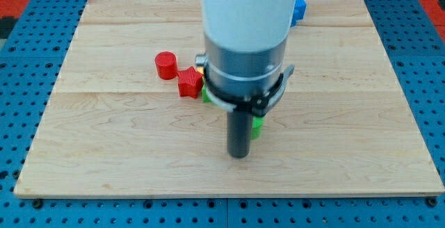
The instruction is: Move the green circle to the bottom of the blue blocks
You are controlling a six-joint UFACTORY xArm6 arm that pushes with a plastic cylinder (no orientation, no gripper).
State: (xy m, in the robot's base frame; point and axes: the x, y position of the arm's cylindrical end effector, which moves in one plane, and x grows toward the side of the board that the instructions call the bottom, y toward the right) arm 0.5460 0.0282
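Camera view shows my tip (239,154) resting on the wooden board (104,151) a little below the frame's centre; it is a plain rod with nothing to open and nothing held. Touching its right side, a bright green block (257,126) peeks out, mostly hidden, so its round shape cannot be confirmed. Another green sliver (206,96) shows left of the arm, beside a red star-like block (189,83) and a red cylinder (165,65). A blue block (300,10) sits at the upper edge.
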